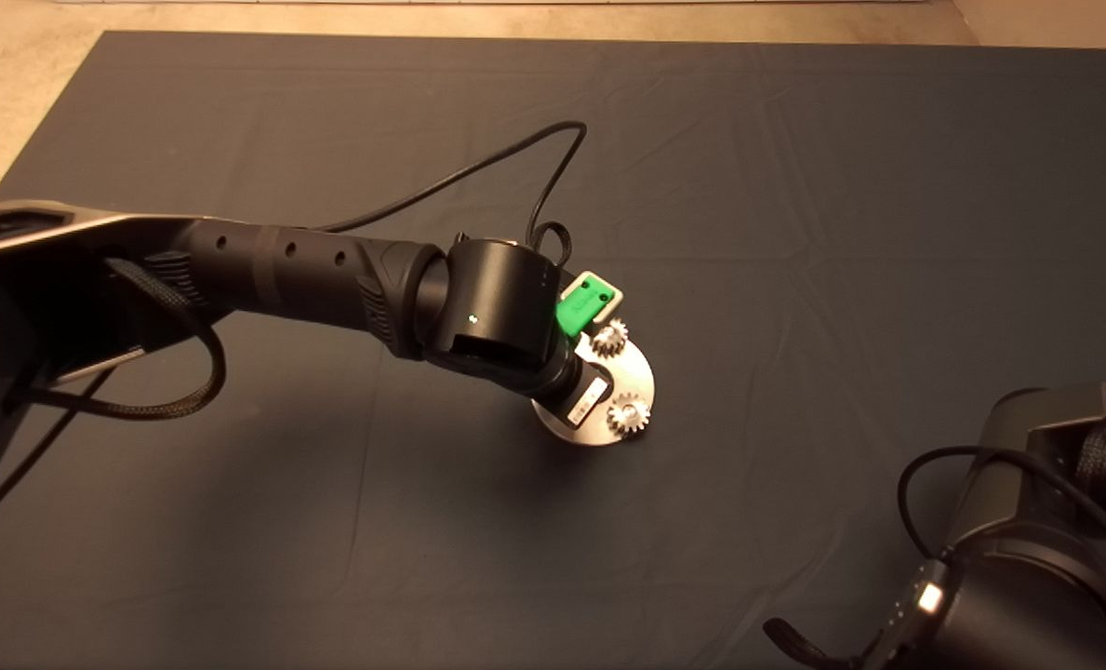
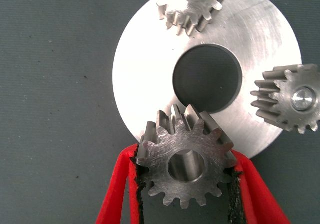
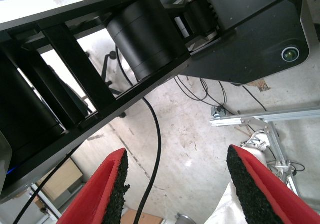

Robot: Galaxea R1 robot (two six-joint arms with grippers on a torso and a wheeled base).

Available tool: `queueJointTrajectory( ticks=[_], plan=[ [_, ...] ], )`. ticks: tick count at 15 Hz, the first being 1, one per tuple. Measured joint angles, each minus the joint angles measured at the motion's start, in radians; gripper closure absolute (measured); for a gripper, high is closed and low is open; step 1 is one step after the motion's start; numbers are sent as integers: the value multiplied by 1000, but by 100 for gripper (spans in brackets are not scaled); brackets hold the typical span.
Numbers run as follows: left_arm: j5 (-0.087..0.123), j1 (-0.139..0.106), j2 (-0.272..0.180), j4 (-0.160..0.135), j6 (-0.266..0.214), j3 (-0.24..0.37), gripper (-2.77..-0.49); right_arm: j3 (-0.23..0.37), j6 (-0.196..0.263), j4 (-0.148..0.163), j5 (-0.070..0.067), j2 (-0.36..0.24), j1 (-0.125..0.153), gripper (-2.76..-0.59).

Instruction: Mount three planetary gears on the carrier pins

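Observation:
The shiny round carrier disc (image 2: 145, 74) with a large centre hole lies on the dark mat; it also shows in the head view (image 1: 641, 377). Two planetary gears (image 2: 192, 1) (image 2: 290, 101) sit on carrier pins, whose silvery tops show in their bores. In the head view they are these two gears (image 1: 611, 337) (image 1: 628, 414). My left gripper (image 2: 186, 176) is shut on the third gear (image 2: 185, 161), held over the disc's edge; no pin shows through its bore. In the head view the left arm (image 1: 506, 312) hides this gear. My right gripper (image 3: 175, 184) is open, parked at the lower right.
A black cable (image 1: 478, 172) loops from the left arm over the mat behind the disc. The right arm's body (image 1: 1027, 530) fills the lower right corner. The dark mat (image 1: 841, 186) stretches bare around the disc.

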Motion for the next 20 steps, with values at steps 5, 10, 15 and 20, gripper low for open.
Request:
queueJointTrajectory(
  ticks=[5,10,15,20],
  plan=[
    [0,0,-8,11,26,-24,-71,3,0,0,-1,-1,0,-144],
    [1,21,-27,16,39,-27,-71,4,0,0,-3,-1,0,-144],
    [1,22,-25,17,42,-30,-71,4,0,0,-3,-1,0,-144],
    [-22,24,-18,23,26,-41,-71,4,0,0,-2,0,13,-144]
  ],
)
